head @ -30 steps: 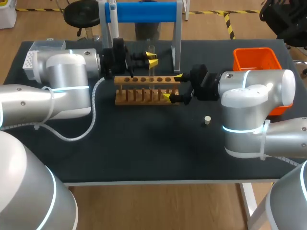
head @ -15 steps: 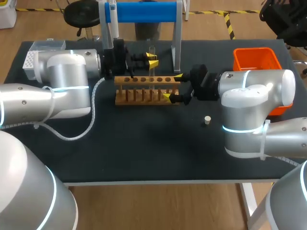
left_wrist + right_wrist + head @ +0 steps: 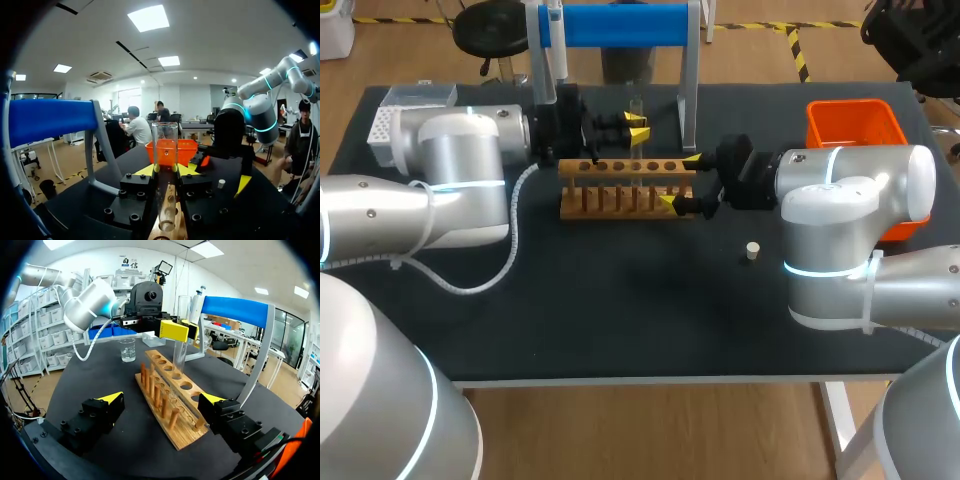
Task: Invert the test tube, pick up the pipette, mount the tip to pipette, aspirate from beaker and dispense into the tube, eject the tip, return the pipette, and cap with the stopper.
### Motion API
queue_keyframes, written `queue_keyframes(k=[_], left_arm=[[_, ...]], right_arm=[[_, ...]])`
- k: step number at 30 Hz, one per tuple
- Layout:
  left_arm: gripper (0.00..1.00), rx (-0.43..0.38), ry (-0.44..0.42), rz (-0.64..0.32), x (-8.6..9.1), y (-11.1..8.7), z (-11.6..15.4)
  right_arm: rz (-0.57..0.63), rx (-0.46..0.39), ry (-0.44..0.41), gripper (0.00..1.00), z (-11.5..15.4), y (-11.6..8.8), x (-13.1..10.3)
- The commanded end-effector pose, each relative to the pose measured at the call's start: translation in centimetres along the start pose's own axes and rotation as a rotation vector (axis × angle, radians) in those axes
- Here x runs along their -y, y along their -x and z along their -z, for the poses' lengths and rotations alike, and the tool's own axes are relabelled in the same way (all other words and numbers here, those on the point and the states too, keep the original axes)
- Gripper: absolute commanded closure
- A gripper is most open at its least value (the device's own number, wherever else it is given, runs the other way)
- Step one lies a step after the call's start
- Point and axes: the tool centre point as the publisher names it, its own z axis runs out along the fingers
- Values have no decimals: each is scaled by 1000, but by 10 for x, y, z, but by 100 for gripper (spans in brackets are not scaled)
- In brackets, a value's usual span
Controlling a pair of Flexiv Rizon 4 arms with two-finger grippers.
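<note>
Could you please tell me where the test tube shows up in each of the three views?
Head view: the test tube stands upright between the yellow tips of the left pincer, above the wooden rack.
Left wrist view: the tube is straight ahead between that pincer's tips, lower end at the rack.
Right wrist view: the tube stands upright over the rack, under the left pincer.
Shared landmark: the wooden rack.

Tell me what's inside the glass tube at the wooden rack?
Nothing shows: the test tube looks clear and empty. The left gripper hides a small band of it.
</note>
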Motion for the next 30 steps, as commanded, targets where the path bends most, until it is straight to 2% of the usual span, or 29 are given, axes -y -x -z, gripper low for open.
queue_keyframes(k=[1, 30], left_arm=[[100, -6, -1, 3, -2, 3, -2], [100, -10, 6, 32, -12, 8, 0]], right_arm=[[0, 1, 0, 0, -1, 0, 0], [0, 1, 0, 0, -1, 0, 0]])
